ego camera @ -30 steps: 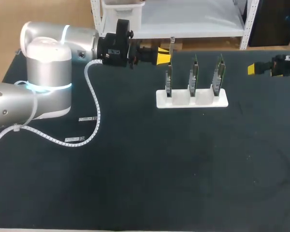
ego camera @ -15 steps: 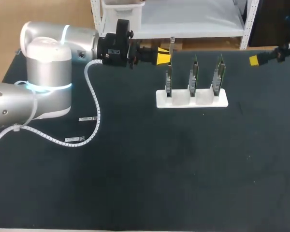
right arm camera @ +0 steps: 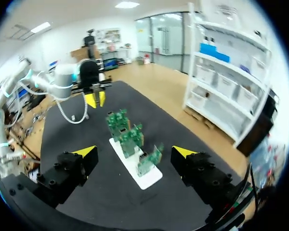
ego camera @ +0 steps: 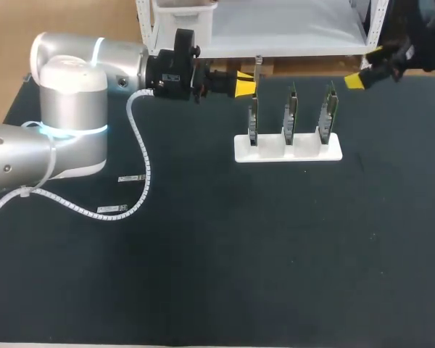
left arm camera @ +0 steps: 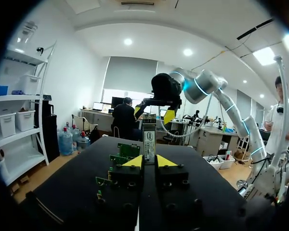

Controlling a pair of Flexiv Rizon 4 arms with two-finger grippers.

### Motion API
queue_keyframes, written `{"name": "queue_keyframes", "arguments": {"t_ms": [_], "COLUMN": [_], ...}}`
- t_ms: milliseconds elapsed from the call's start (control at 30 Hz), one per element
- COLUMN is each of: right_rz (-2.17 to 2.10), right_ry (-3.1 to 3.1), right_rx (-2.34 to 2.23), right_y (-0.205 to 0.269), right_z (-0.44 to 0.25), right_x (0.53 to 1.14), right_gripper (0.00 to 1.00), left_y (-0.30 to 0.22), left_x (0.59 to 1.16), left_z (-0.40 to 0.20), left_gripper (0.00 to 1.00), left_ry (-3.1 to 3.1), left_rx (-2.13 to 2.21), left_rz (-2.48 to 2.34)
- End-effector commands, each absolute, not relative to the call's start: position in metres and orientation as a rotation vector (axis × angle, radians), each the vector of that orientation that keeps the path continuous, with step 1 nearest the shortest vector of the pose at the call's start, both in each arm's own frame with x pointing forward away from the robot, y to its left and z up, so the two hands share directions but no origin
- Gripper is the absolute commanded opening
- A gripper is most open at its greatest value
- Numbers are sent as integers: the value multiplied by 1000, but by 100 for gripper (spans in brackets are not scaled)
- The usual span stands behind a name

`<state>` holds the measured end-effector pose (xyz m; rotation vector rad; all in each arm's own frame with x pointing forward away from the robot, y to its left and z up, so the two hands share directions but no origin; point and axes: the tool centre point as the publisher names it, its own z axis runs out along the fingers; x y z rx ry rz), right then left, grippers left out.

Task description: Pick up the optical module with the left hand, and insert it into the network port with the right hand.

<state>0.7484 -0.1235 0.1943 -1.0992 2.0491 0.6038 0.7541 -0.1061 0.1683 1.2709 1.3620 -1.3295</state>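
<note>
The module (left arm camera: 149, 137) stands upright with its lower end clamped between the left fingers (left arm camera: 139, 162), which are closed tight on its two flat sides. Seen from above, it is held at the far edge of the worktop (ego camera: 275, 254), near the leftmost of three green boards (ego camera: 291, 112) that stand in a white holder (ego camera: 288, 149). The right fingers (ego camera: 357, 80) are spread wide with nothing between them, up at the far right corner and well apart from the module. The step in hand looks like the handover. To do it well, the right fingers should come to the module's free upper end, line up square with its flat sides and close firmly before the left ones let go, so that it does not twist and meets the port straight. The port, presumably on one of the boards, is too small to make out. The boards stand between the two arms, so the right arm had best pass above or behind their top edges; the leftmost board is close to the module and could be knocked. Two small white strips (ego camera: 133, 177) lie by the left arm's cable (ego camera: 137, 134), out of the way.
</note>
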Motion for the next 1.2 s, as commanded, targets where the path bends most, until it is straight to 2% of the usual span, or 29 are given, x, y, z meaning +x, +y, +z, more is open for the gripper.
{"name": "queue_keyframes", "arguments": {"t_ms": [33,667,1200], "right_rz": [1042,1106,895], "right_ry": [1914,1774,1900], "right_rx": [-1377,-1440,-1357], "right_y": [-111,-67,-34], "right_z": [189,192,191], "right_x": [757,762,766], "right_gripper": [100,100,100], "left_y": [-106,-106,-106], "left_x": [753,753,753], "left_z": [168,168,168], "left_gripper": [0,0,0], "left_ry": [1364,1364,1364], "left_rx": [1268,1268,1268], "left_rz": [-1325,-1325,-1325]}}
